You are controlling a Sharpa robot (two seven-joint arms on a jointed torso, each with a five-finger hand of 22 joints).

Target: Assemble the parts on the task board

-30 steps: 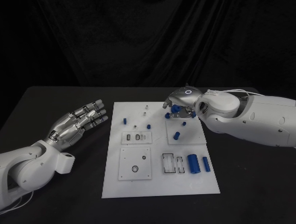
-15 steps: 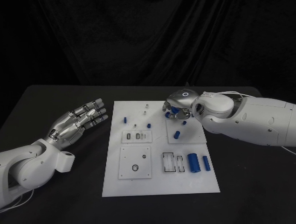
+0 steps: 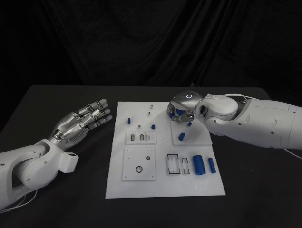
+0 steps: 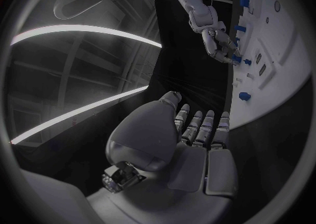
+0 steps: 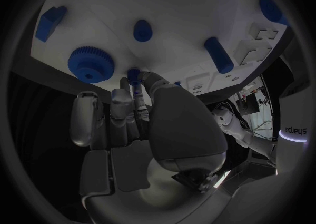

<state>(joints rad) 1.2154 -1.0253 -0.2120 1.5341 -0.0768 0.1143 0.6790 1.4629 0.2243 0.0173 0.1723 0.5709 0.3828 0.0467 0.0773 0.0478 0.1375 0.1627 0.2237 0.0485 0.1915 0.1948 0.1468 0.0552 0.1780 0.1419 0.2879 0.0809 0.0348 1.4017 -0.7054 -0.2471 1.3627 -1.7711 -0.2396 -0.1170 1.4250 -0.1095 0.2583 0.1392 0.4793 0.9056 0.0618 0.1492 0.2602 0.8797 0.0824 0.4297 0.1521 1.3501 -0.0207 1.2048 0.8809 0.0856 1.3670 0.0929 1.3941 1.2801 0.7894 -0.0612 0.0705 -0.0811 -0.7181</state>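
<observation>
Right wrist view, right hand fingers clamped on small blue peg, left hand fingers apart

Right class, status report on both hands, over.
Left hand open, beside the board. Right hand pinching a small blue peg over the board's far end. Nothing blocking.

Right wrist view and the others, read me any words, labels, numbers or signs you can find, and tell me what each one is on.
"sharpa" in pale letters, running sideways on a large white part of the robot, seen in the right wrist view.
The task board shows outlines and slots, no readable lettering.
The right hand has a glowing ring on its back, a light and not text.
</observation>
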